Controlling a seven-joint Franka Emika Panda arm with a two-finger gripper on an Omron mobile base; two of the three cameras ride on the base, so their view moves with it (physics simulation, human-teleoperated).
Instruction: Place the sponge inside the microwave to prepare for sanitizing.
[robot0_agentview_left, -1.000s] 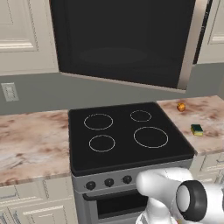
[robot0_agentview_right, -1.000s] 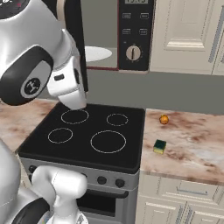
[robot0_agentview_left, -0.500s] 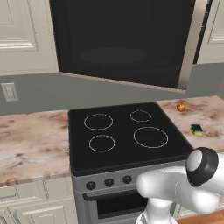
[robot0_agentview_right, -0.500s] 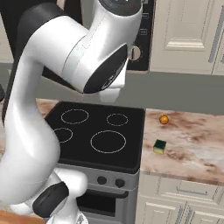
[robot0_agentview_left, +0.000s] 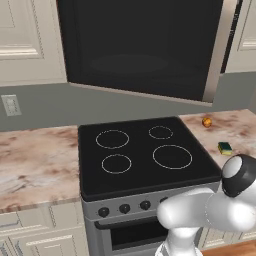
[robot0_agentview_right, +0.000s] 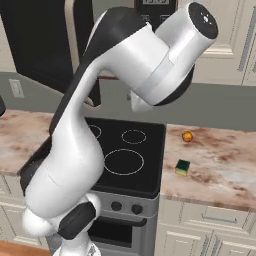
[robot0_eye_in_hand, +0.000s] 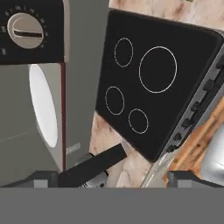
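The sponge (robot0_agentview_left: 225, 148), a small yellow block with a dark green top, lies on the marble counter right of the stove, also seen in the right base view (robot0_agentview_right: 182, 167). The microwave (robot0_agentview_left: 142, 45) hangs above the stove with its dark door swung open and its beige handle (robot0_agentview_left: 216, 50) at the door's right edge. In the hand view, which is rolled sideways, its round knob (robot0_eye_in_hand: 26, 30) and white plate (robot0_eye_in_hand: 43, 105) inside the grey cavity show at the left. My gripper (robot0_eye_in_hand: 114, 179) is open and holds nothing, high above the stove and far from the sponge.
The black stove (robot0_agentview_left: 145, 152) with four rings sits below the microwave, its knobs along the front. A small orange ball (robot0_agentview_right: 187, 136) rests on the counter behind the sponge. My white arm (robot0_agentview_right: 125, 80) arches over the stove. Beige cabinets flank the microwave.
The arm has swung up and to the right over the stove. The sponge and the orange ball lie where they were. The gripper stayed open.
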